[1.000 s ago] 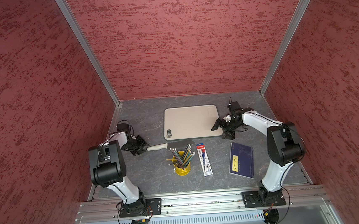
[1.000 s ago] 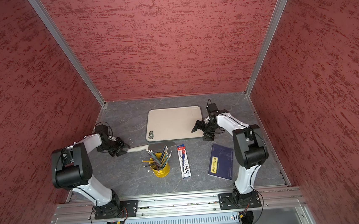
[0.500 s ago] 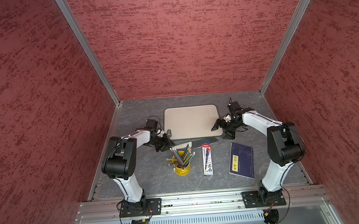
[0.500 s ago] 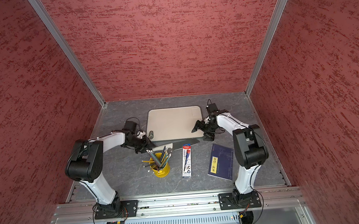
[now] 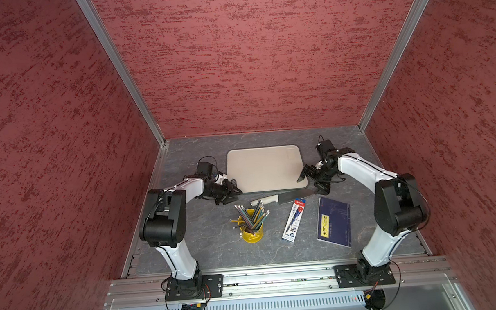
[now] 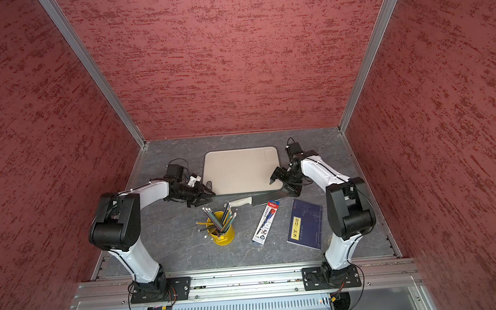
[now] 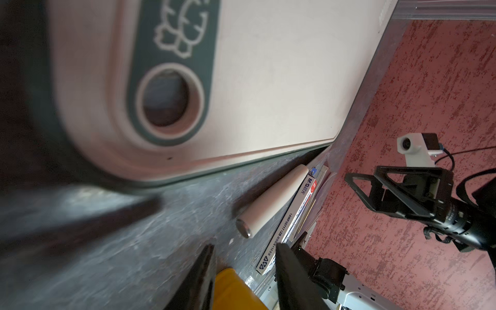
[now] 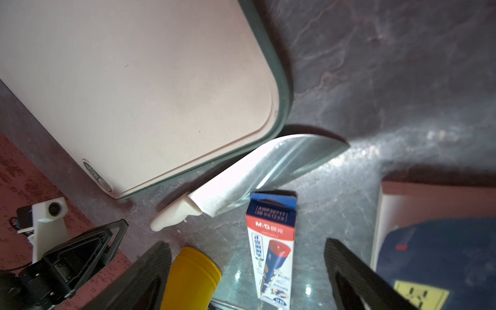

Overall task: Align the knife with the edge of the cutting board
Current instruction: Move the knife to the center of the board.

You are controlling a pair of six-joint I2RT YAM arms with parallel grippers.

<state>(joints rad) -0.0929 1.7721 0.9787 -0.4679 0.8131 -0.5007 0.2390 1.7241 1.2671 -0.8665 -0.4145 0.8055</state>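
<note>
Cutting board [image 5: 266, 169] risk: it lies loose on the table [image 5: 204, 231], so a hard shove on the knife [image 5: 283, 197] would probably slide it and shift the very edge being matched.
Knife position: flat on the table just beside the board's near long edge, with the tip end closest and the handle angled slightly away.
Knife risk: a nudge at the tip alone may pivot it and swing the handle further off, or ride the blade up onto the rim.
Pen package [image 5: 293, 220] risk: its top end sits against the blade and may get dragged along.
Right gripper [image 5: 311, 186]: jaws spread wide and empty, straddling the board's corner and the knife tip; whether it touches the blade is unclear.
Left gripper [image 5: 236, 194]: jaws narrowly parted and empty, by the board's holed corner, clear of the handle.
</note>
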